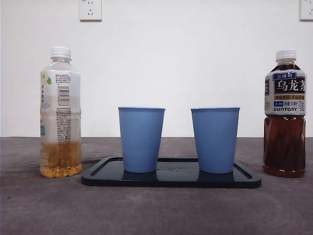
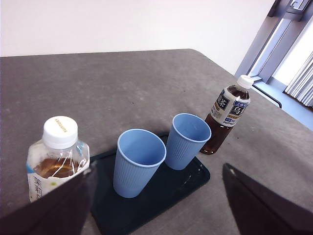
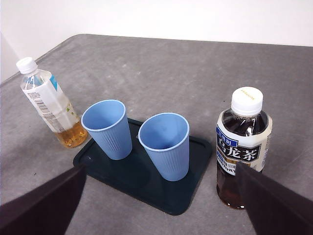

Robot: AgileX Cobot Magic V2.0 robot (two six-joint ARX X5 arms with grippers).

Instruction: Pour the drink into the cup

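Two empty blue ribbed cups (image 1: 141, 139) (image 1: 215, 139) stand upright side by side on a black tray (image 1: 171, 179). Left of the tray stands a capped pale bottle (image 1: 60, 112) holding a little yellow drink. To the tray's right is a capped bottle of dark tea (image 1: 285, 122), fairly full. My left gripper (image 2: 156, 213) hovers open above and short of the pale bottle (image 2: 56, 156) and the nearer cup (image 2: 138, 161). Open too, my right gripper (image 3: 159, 213) hangs above the dark bottle (image 3: 243, 147) and the cup (image 3: 166, 144) beside it. Neither arm shows in the front view.
A white wall with two sockets (image 1: 90, 10) (image 1: 306, 10) closes off the back of the grey table (image 1: 156, 210). The table's rounded far corner and a window (image 2: 293, 49) show in the left wrist view.
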